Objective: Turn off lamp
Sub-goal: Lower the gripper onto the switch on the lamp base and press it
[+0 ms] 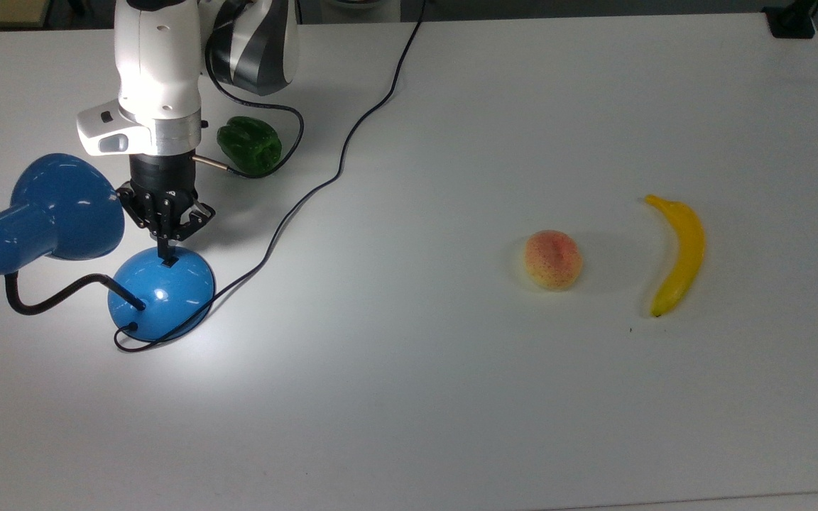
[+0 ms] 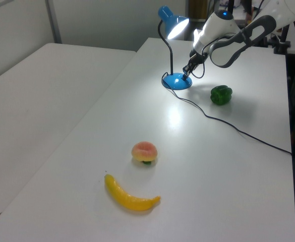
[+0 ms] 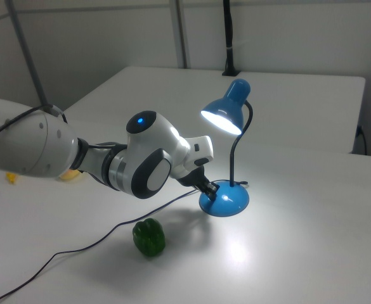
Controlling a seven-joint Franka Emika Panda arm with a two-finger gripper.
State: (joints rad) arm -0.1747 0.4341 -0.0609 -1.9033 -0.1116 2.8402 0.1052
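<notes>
The claw [image 1: 166,254], fingers pinched together and holding nothing, presses its tip on the lit lamp [image 1: 162,292] base, at the switch. In the top view the shade sits just left, a green pepper [image 1: 250,145] just above-right. A peach [image 1: 553,259] and banana [image 1: 679,253] lie well right across bare counter [image 1: 451,397].

The small black switch on the glossy blue desk lamp [image 1: 162,289] sits under the black two-finger gripper's [image 1: 165,257] tip, so can't make it out. The white robot arm [image 1: 160,64] runs off the top view's far edge.
</notes>
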